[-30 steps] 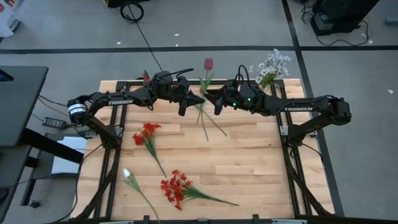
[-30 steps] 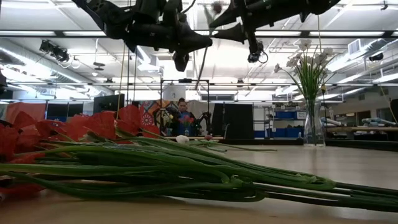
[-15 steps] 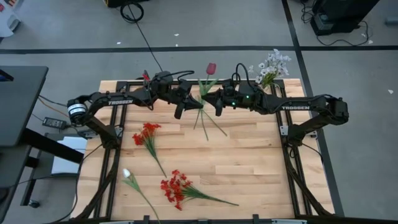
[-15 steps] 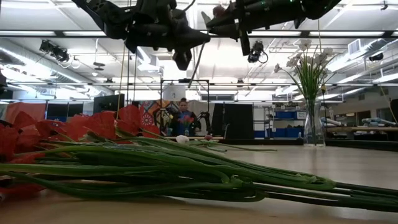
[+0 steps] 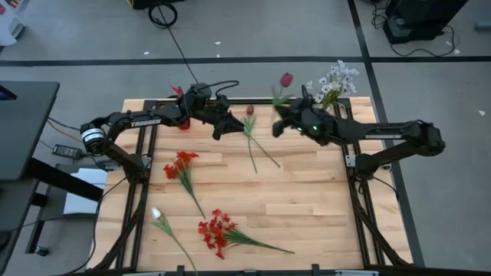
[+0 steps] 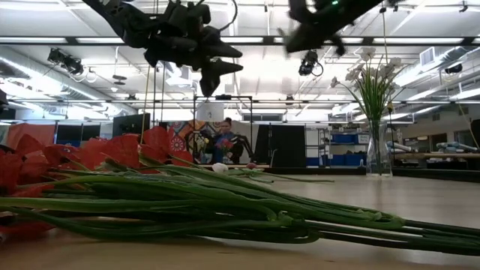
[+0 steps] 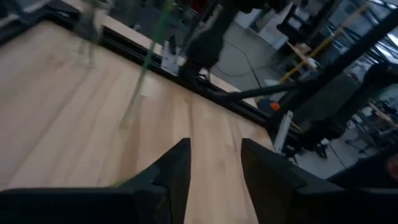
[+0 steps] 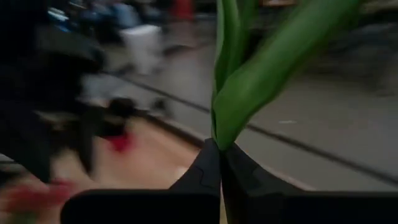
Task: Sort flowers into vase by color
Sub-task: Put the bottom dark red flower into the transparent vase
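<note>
The right tool is up in the air near the top middle of the high view. It is squeezed tight on the green stem of a maroon tulip. In the right wrist view its two dark fingers press together on the stem and leaves, but the bud is cut off at the top edge. The stem below the tool is hidden.

The left tool hangs just to the left of it, over the top part of the table. Its fingers stand apart with nothing between them; bare wood shows in the gap.

Under and between the two tools another maroon tulip lies flat on the table, its stem running down the frame.

At the top right corner of the table a vase holds pale whitish sprigs.

Lower left lie a red cluster, a white tulip and a second red cluster. In the low view these red flowers fill the front and hide much of the table. A person shows far back in the room, too small to make out.
</note>
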Tool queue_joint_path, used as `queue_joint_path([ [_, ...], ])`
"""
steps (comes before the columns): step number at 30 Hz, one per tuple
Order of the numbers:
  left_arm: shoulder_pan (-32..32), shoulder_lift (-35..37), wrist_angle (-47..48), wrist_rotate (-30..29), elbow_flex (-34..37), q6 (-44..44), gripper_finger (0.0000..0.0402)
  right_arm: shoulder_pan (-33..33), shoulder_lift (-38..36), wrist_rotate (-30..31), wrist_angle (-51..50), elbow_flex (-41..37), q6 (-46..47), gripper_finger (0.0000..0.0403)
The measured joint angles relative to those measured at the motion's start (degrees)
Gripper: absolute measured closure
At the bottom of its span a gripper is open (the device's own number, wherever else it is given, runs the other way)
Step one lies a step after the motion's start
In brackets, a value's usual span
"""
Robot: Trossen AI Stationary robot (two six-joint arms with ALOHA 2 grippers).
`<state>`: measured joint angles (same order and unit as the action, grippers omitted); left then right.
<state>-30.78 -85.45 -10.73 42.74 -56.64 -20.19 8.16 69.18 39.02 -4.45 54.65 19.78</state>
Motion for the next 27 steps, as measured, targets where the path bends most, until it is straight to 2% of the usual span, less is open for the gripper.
queue_joint_path([
  [4,-2.6,1.2,3.4,0.0,0.0,-0.1,0.0248,-3.0,-6.4,15.0,-13.5,0.0,0.5,0.0400],
  [8,-3.8,1.3,3.8,-0.2,0.0,-0.8,0.0247,-3.2,-12.2,22.3,-23.3,0.0,3.1,0.0401],
  [13,-4.1,1.3,3.7,-0.4,0.0,-0.9,0.0246,-1.0,-17.3,26.2,-29.1,0.0,3.1,0.0401],
  [18,-4.1,1.3,3.7,-0.5,0.0,-0.6,0.0246,2.1,-20.5,30.4,-29.6,0.0,-2.9,0.0401],
  [27,-4.1,1.3,3.6,-2.7,0.0,0.2,0.0246,10.3,-22.1,30.4,-27.7,0.0,-4.4,0.0401],
])
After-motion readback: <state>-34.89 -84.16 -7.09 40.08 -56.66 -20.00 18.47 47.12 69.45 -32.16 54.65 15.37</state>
